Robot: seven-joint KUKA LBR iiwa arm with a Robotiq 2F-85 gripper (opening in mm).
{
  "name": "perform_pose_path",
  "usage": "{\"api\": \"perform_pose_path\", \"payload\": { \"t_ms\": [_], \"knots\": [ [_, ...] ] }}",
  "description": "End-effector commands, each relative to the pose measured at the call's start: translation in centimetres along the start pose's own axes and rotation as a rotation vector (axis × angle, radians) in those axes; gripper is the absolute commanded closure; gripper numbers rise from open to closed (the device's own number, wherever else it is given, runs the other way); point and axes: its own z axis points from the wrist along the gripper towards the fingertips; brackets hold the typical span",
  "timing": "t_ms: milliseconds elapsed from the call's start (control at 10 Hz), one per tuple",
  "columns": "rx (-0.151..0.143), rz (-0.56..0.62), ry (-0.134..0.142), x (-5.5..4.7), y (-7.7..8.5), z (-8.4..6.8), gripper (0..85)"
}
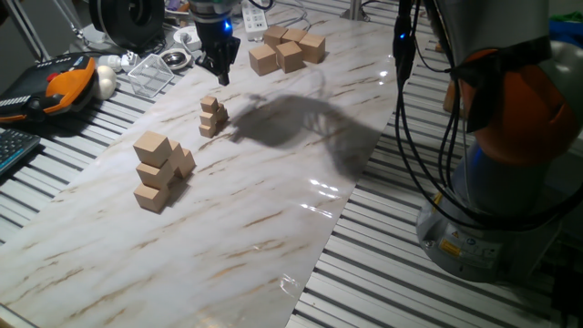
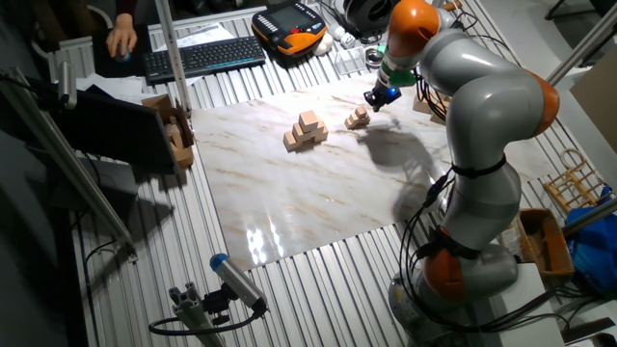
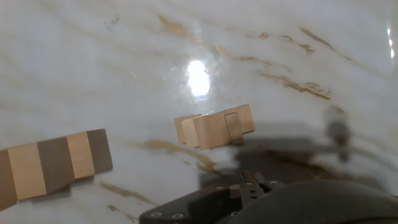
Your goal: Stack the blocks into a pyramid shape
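The blocks are several tiny light-tan cubes piled in a small stepped stack, three levels high, on the marble board. They also show in the other fixed view and, from above, in the hand view. My gripper hangs above and slightly behind the stack, clear of it, with nothing seen in it. It also shows in the other fixed view. In the hand view only its dark underside shows at the bottom edge, but the jaws are shut.
A pile of medium tan cubes stands on the board left of the tiny stack and shows at the left of the hand view. Large tan cubes lie at the board's far end. A clear plastic box, an orange pendant and cables lie beyond the board.
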Motion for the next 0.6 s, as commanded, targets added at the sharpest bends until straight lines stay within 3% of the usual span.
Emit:
{"api": "perform_pose_path", "payload": {
  "t_ms": [0, 500],
  "knots": [
    [0.000, 0.000, 0.000, 0.02, 0.08, 0.05, 85.0],
    [0.005, -0.008, 0.001, 0.07, 0.10, 0.11, 85.0]
  ]
}}
